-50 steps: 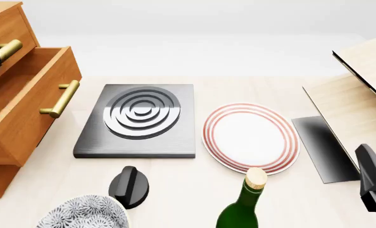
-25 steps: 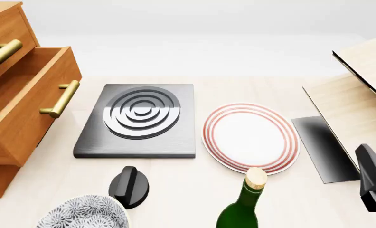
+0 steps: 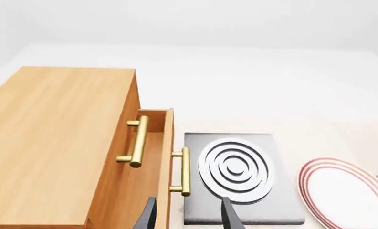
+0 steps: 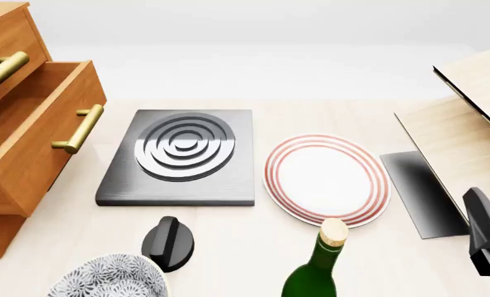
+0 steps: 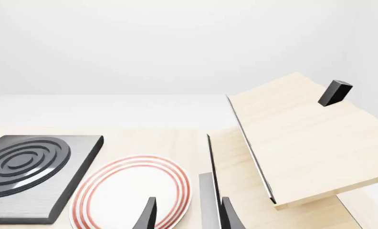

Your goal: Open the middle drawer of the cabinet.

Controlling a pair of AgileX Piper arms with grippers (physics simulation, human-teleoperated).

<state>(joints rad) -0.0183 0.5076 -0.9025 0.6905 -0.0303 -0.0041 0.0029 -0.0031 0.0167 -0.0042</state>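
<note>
The orange-brown wooden middle drawer (image 4: 39, 133) with its brass bar handle (image 4: 80, 129) stands pulled well out of the tall orange-brown wood-grain cabinet (image 4: 5, 37) at the bench's left edge, its open box tilting toward the middle of the bench; above it the top drawer's brass handle (image 4: 4, 69) sits further back, that front closed. Just beside the open drawer lies a dark grey square hob plate with silver concentric rings (image 4: 181, 154), then a white plate with red rim rings (image 4: 326, 179), both flat on the pale wood bench (image 4: 228, 247). Near the front edge stand a black knob (image 4: 168, 242), a patterned grey-white bowl (image 4: 104, 278) cut off by the frame, and a green corked bottle (image 4: 319, 263), also cut off. At the right edge a pale light-wood box with a black edge (image 4: 468, 124) stands open. The left gripper (image 3: 187, 214) shows only two parted dark fingertips holding nothing; the right gripper (image 5: 187, 214) likewise, spread and empty
</note>
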